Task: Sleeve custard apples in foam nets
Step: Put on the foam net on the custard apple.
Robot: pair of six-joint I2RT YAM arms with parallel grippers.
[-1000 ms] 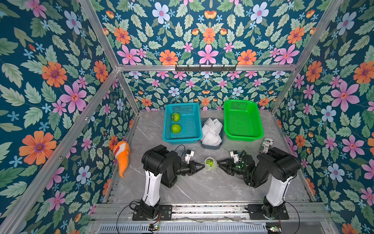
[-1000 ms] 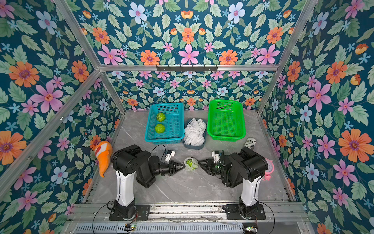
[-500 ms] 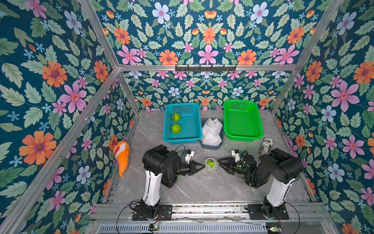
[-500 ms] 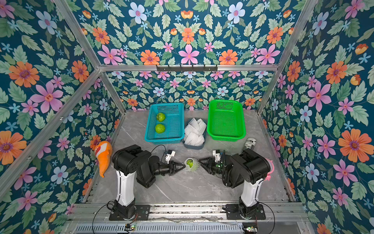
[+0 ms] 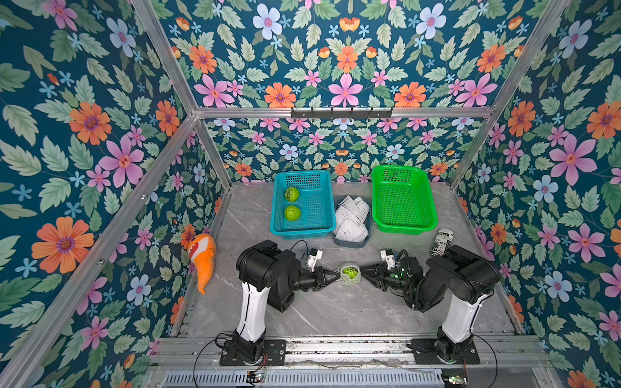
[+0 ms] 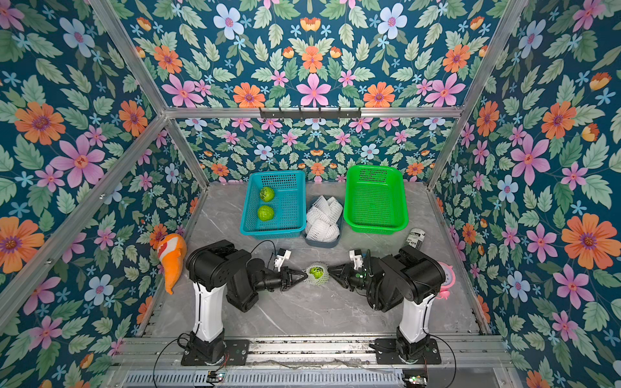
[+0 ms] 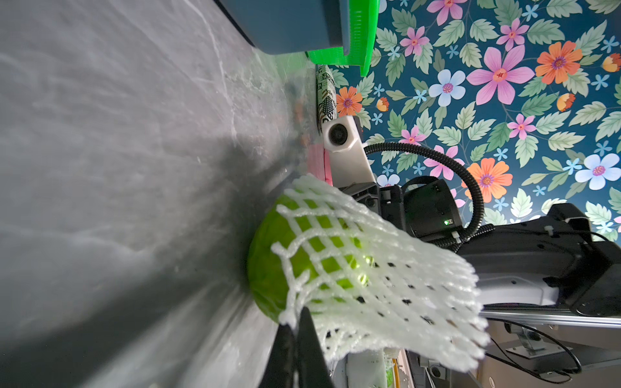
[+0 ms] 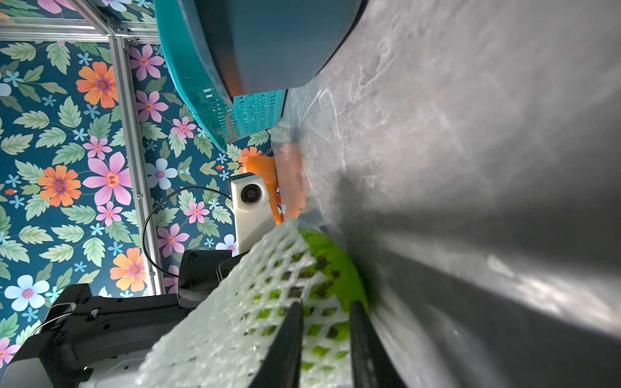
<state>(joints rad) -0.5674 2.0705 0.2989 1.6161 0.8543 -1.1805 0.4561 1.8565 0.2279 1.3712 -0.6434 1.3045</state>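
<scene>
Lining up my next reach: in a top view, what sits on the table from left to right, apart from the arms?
Orange plush fish → teal basket → foam nets → green basket → printed can.

A custard apple [image 5: 351, 272] inside a foam net [image 5: 345, 281] sits on the table [image 5: 336, 312] between the left gripper [image 5: 337, 275] and the right gripper [image 5: 362, 270]. Beyond it stands a tub [image 5: 353, 242] of spare foam nets [image 5: 351, 218]. Beyond the left gripper a basket [image 5: 302, 232] holds a far custard apple [image 5: 292, 194] and a near custard apple [image 5: 292, 213]. Beyond the right gripper stands a second basket [image 5: 403, 229], with a can [image 5: 443, 242] beside its near corner. A plush clownfish [image 5: 203, 258] lies outboard of the left gripper.
</scene>
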